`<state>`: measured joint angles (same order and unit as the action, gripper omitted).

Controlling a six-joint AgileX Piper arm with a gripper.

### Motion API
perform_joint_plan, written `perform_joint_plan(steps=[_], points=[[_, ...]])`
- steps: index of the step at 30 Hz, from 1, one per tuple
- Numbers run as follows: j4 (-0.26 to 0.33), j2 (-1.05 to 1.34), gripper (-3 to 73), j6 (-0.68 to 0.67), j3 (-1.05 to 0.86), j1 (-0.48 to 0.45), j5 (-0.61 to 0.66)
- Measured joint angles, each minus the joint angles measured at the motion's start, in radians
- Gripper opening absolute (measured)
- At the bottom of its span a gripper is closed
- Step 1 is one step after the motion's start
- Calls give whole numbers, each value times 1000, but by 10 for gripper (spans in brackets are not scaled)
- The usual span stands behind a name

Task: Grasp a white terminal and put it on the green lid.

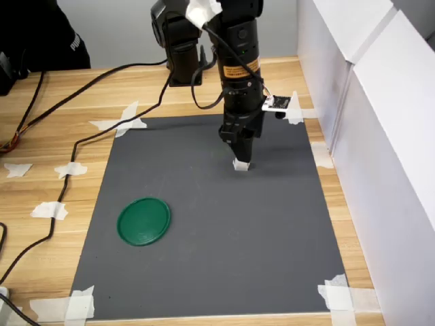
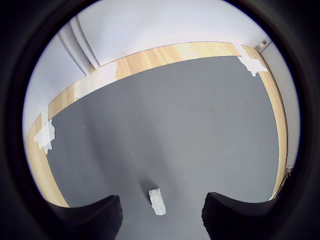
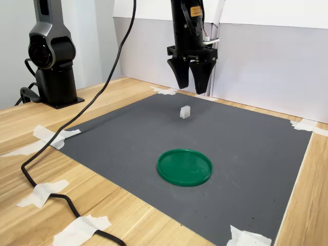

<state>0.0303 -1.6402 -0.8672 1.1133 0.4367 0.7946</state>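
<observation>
A dark grey mat (image 3: 154,148) lay flat on a wooden table (image 3: 87,200), and bits of white tape (image 3: 82,229) held its corners down. In the second exterior view, the closest thing on the mat was the green lid (image 3: 184,167). It was round and flat, and nothing sat on it. In the first exterior view the green lid (image 1: 143,221) lay toward the first exterior view's left side of the mat.

A little farther back than the lid, in the second exterior view, stood the white terminal (image 3: 184,112). It was a very small white block, all by itself on the mat, well apart from the lid. In the wrist view the white terminal (image 2: 157,201) lay on the grey mat between the two dark fingers (image 2: 95,220), and neither finger touched it.

The gripper (image 3: 190,88) hung in the air above the terminal in the second exterior view, pointing down. Its two black fingers were spread apart and held nothing. In the first exterior view the gripper (image 1: 240,155) looked to be right over the white terminal (image 1: 240,164).

A black cable (image 3: 66,133) ran across the table beside the mat. Farther back than the lid and the terminal stood a black robot base (image 3: 51,56) on the wood, and a white wall (image 3: 266,66) stood behind the mat.
</observation>
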Motion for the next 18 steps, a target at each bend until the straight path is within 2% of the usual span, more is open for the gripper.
perform_joint_plan(steps=[10, 18], points=[[-18, -18, 679, -92, -87, 0, -79], [-42, -65, 679, -108, -96, 0, -130]])
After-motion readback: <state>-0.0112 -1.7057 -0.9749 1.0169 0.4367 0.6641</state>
